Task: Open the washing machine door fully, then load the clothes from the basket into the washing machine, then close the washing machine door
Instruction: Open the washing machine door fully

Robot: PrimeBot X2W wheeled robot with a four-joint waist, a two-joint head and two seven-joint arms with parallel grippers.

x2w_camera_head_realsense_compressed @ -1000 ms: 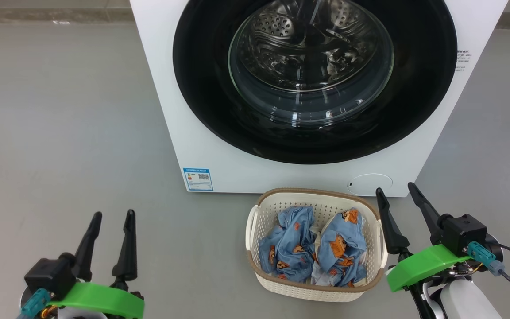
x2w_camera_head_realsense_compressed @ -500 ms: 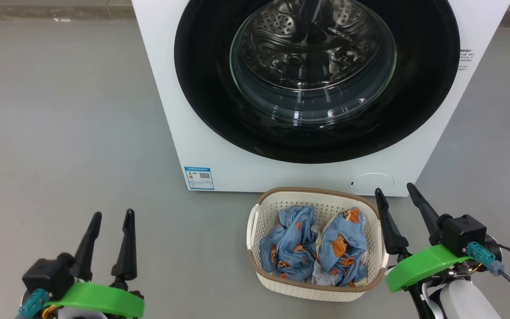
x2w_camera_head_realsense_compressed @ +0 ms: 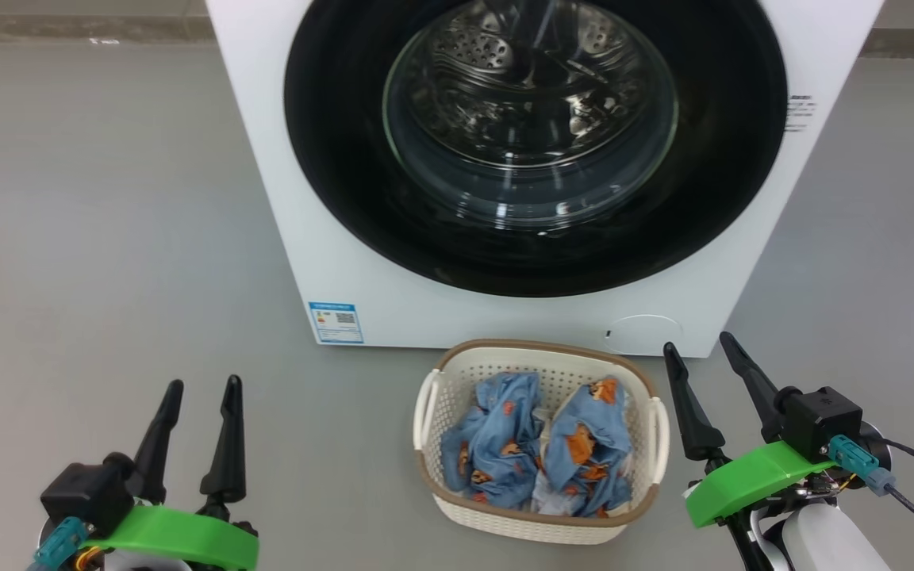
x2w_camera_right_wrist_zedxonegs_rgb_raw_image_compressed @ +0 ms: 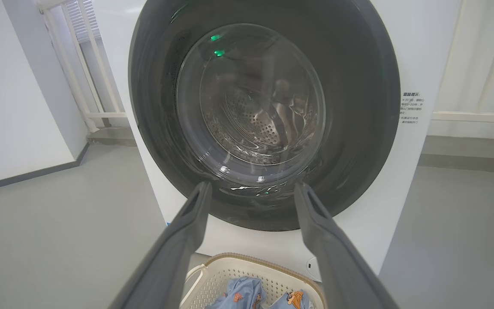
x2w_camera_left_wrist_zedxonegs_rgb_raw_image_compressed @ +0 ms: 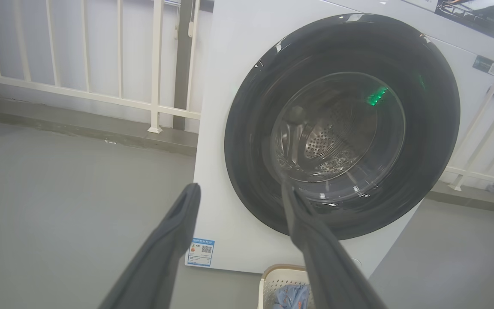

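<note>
My left end effector sits nearest, at the lower left of the head view, with its fingers spread and nothing between them, over the bare grey floor. My right end effector at the lower right is likewise wide open and empty, its inner finger just beside the right handle of the basket. The basket stands on the floor between the two arms, closer to the right one. The clothes lie bunched side by side inside it. Just beyond it is the washing machine, with a label sticker low on its left and a round service flap low on its right. The washing machine door is shut flush, and the steel drum shows through its glass. In the wrist views a white railing stands behind the machine.
</note>
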